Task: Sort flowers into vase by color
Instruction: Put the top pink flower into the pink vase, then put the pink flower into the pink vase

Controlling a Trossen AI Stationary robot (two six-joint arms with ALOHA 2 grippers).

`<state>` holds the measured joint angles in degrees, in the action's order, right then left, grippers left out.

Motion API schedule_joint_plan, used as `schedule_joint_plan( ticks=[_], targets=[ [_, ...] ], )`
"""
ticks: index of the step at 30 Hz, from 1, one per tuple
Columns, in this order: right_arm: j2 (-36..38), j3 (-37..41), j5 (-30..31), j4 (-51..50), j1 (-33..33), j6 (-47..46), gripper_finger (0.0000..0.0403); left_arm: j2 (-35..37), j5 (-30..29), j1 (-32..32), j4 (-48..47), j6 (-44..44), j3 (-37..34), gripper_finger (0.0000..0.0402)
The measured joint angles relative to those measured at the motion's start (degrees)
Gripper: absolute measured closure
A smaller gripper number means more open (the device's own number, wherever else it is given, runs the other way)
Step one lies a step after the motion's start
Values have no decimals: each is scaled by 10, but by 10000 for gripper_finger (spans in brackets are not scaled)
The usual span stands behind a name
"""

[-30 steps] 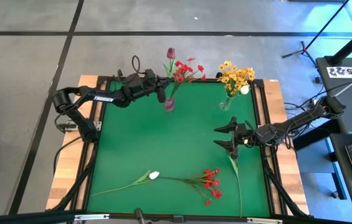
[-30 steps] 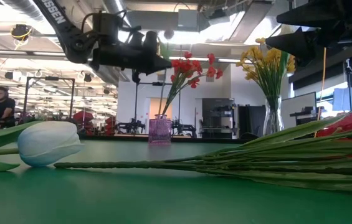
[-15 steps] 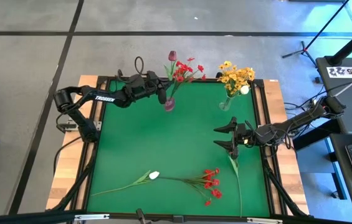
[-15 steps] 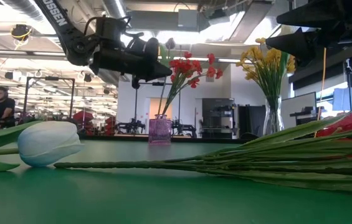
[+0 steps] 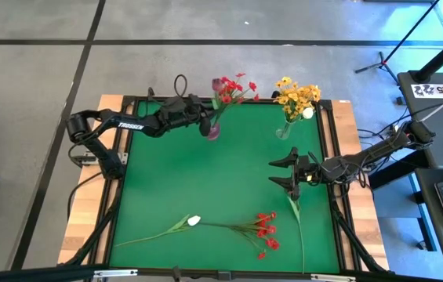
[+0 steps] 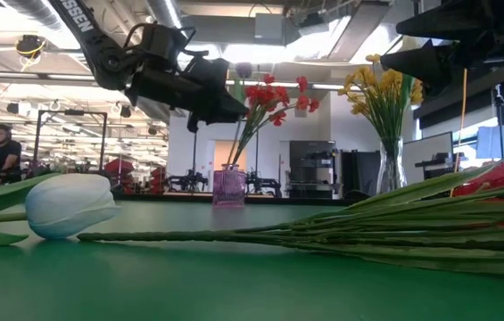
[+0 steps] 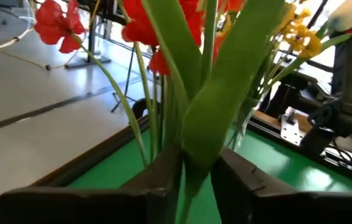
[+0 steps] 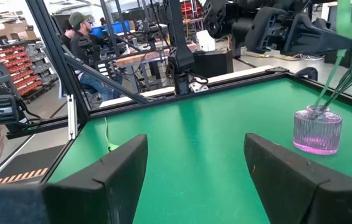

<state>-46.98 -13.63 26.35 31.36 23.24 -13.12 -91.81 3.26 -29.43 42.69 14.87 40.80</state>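
At the table's far edge a pink vase (image 5: 213,131) holds red blossom sprays (image 5: 234,86) and the stem of a dark pink tulip (image 5: 217,82). My left gripper (image 7: 197,180) reaches level from the table's left, just above that vase. Its fingers stand a little open on either side of the tulip's green leaf and stem (image 7: 204,118). My right gripper (image 5: 277,172) hangs open at mid right with nothing between its fingers. A clear vase (image 5: 284,130) at the far right holds yellow-orange sprays (image 5: 295,95) and a white tulip (image 5: 307,112). My left gripper has the tulip's folded leaf (image 7: 195,163) between its two fingers, which come level from the table's left and lie across the upright stem. The leaf fills most of the gap. I cannot tell whether the fingers touch it.
A white tulip (image 5: 194,221) and a red spray (image 5: 265,232) lie flat near the table's front edge. A long green stem (image 5: 296,231) lies on the mat below my right gripper. The middle of the green mat (image 5: 205,180) is bare. A person (image 6: 0,147) sits beyond the table.
My left gripper has tipped its fingers downward and sunk slightly toward the pink vase. The dark pink tulip has come down with it, and its head now sits among the red blossoms instead of standing apart behind them.
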Motion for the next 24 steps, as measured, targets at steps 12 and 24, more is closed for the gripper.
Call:
schedule_joint_plan(
  ticks=[12, 24],
  targets=[
    [0, 0, -18, -3, 0, -5, 139, 56, -24, 0, -161, -25, 0, 239],
    [0, 0, -11, -17, 0, -21, 139, 172, -59, 25, -330, -35, 0, 225]
  ],
)
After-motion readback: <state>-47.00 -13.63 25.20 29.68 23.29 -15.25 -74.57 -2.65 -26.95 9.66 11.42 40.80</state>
